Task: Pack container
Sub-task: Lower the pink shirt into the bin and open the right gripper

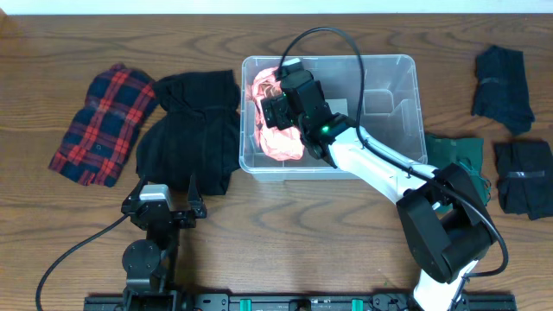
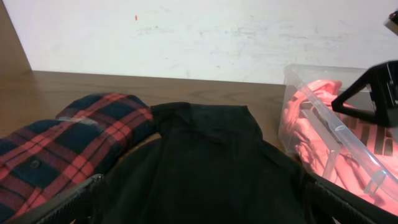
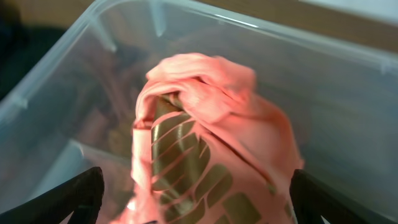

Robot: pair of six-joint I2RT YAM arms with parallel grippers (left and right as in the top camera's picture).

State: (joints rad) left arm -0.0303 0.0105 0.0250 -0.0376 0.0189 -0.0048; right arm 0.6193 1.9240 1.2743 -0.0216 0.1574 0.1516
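The clear bin (image 1: 389,78) sits mid-counter (image 1: 285,225), with a pink shirt (image 1: 281,145) bearing gold print bunched in its left end. The right fingers (image 3: 68,196) hover above that shirt, spread wide and pinching nothing. The left fingers (image 2: 62,202), also spread and empty, hover near the counter's front edge, facing a black garment (image 1: 194,130) lying between a plaid shirt (image 1: 104,125) and the bin.

Garment (image 1: 281,147) in L end of container (image 1: 371,58); sweater (image 1: 194,130) just beside container's L wall, shirt (image 1: 104,125) further L, both on counter (image 1: 302,225).
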